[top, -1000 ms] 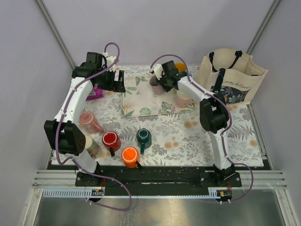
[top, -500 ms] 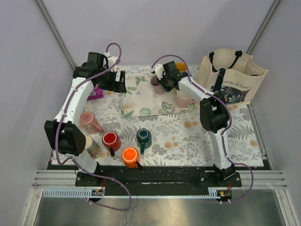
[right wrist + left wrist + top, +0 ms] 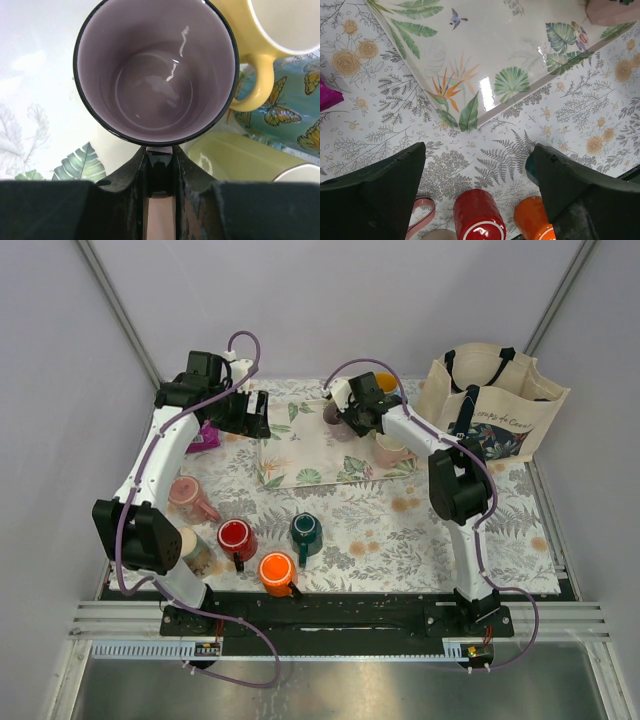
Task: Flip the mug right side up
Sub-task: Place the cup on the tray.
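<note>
**Operator:** What do my grippers have hold of?

**Inspector:** Your left gripper [image 3: 480,167] has its jaws spread wide with nothing between them. It hangs over the patterned cloth [image 3: 600,125], just beside the left edge of the floral tray [image 3: 485,45]. Your right gripper [image 3: 160,167] is pinched tight on the handle of the mauve-grey mug [image 3: 155,75]. That mug is mouth up at the tray's far edge, next to a yellow mug [image 3: 280,25]. I cannot tell whether it rests on the tray or is lifted off it.

**Operator:** And the mug I am to turn?

**Inspector:** The salmon-pink mug [image 3: 185,493] sits on the cloth near its left edge, with its handle pointing toward the near right. It is well apart from both of your grippers. The red mug [image 3: 235,536] stands near it, on the side toward the near edge. The orange mug [image 3: 276,570] and the green mug [image 3: 305,530] are further right. I cannot tell from above which end of the salmon-pink mug faces up.
</note>
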